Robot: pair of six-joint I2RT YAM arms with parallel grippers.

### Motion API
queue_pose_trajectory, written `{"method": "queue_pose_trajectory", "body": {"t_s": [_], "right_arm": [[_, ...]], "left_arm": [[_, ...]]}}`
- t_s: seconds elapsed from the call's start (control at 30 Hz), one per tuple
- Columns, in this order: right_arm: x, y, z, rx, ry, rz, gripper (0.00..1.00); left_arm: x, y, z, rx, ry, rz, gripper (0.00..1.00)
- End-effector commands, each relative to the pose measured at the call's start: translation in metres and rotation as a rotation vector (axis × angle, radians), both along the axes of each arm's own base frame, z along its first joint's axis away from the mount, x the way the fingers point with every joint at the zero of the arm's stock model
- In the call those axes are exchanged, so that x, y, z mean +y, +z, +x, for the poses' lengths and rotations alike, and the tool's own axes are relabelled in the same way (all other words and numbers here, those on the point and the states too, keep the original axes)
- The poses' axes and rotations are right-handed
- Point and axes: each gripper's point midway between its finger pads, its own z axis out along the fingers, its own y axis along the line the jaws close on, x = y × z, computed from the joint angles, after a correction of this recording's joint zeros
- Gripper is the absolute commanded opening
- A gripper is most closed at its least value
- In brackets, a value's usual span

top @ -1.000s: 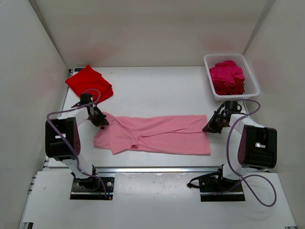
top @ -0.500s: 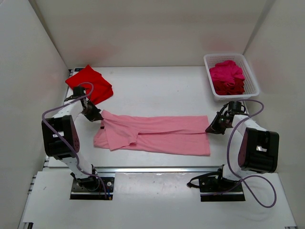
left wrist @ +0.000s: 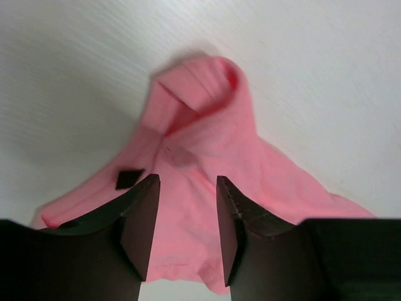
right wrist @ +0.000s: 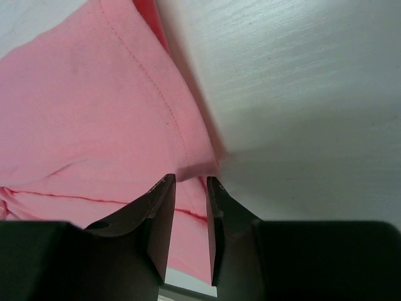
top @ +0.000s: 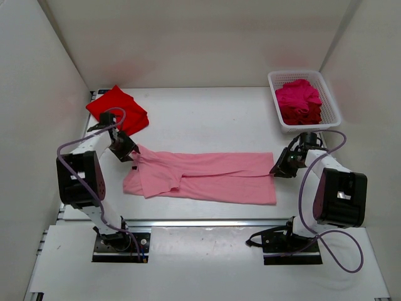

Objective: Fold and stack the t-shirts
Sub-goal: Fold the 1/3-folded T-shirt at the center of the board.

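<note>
pink shirt (top: pixel 213 177) just beneath parted jaws

A light pink cloth t-shirt (top: pixel 207 175) is lying stretched left to right across the middle of the white bench (top: pixel 207 119). A bright red folded cloth t-shirt (top: pixel 118 110) is sitting behind its left end. A white plastic lattice basket (top: pixel 311 127) is standing behind its right end, with a crumpled magenta cloth t-shirt (top: pixel 299 99) lying in it. The left arm's fingers (left wrist: pixel 141 219) are standing at the left end, the right arm's fingers (right wrist: pixel 160 219) at the right corner.
</note>
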Motion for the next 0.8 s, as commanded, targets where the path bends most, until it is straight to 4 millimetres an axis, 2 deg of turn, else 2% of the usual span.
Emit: {"method": "queue_pose_trajectory", "body": {"t_s": [0.0, 0.03, 0.1, 0.17, 0.27, 0.3, 0.37, 0.4, 0.43, 0.53, 0.57, 0.6, 0.77], "right_arm": [[-0.002, 0.028, 0.009, -0.067, 0.04, -0.048, 0.24], [0.0, 0.037, 0.015, -0.092, 0.051, -0.055, 0.24], [0.006, 0.042, 0.012, -0.087, 0.076, -0.059, 0.24], [0.015, 0.045, 0.016, -0.094, 0.102, -0.055, 0.2], [0.022, 0.046, 0.021, -0.112, 0.11, -0.043, 0.09], [0.025, 0.04, 0.023, -0.114, 0.109, -0.034, 0.03], [0.028, 0.031, 0.031, -0.129, 0.104, -0.003, 0.0], [0.029, 0.022, 0.028, -0.103, 0.095, 0.016, 0.0], [0.03, 0.022, 0.034, -0.13, 0.101, 0.029, 0.0], [0.024, 0.004, 0.036, -0.098, 0.063, 0.045, 0.0], [0.024, 0.001, 0.033, -0.087, 0.067, 0.044, 0.0], [0.022, -0.007, 0.028, -0.059, 0.057, 0.043, 0.0], [0.017, -0.016, 0.001, -0.003, 0.042, 0.009, 0.0]], "left_arm": [[-0.012, 0.049, 0.011, -0.143, -0.05, 0.043, 0.51], [-0.022, 0.055, 0.01, -0.157, -0.078, 0.044, 0.5], [-0.039, 0.054, 0.002, -0.156, -0.117, 0.012, 0.35], [-0.076, 0.05, -0.007, -0.151, -0.195, -0.041, 0.3], [-0.111, 0.033, -0.028, -0.113, -0.265, -0.079, 0.26], [-0.119, 0.031, -0.032, -0.109, -0.282, -0.088, 0.26], [-0.132, 0.014, -0.053, -0.062, -0.301, -0.121, 0.25], [-0.131, 0.007, -0.063, -0.043, -0.295, -0.135, 0.25], [-0.13, 0.003, -0.067, -0.034, -0.287, -0.142, 0.24], [-0.115, -0.011, -0.085, 0.005, -0.262, -0.13, 0.24], [-0.111, -0.018, -0.096, 0.03, -0.266, -0.124, 0.25], [-0.104, -0.02, -0.1, 0.042, -0.256, -0.126, 0.24], [-0.087, -0.031, -0.128, 0.12, -0.251, -0.107, 0.26]]}}
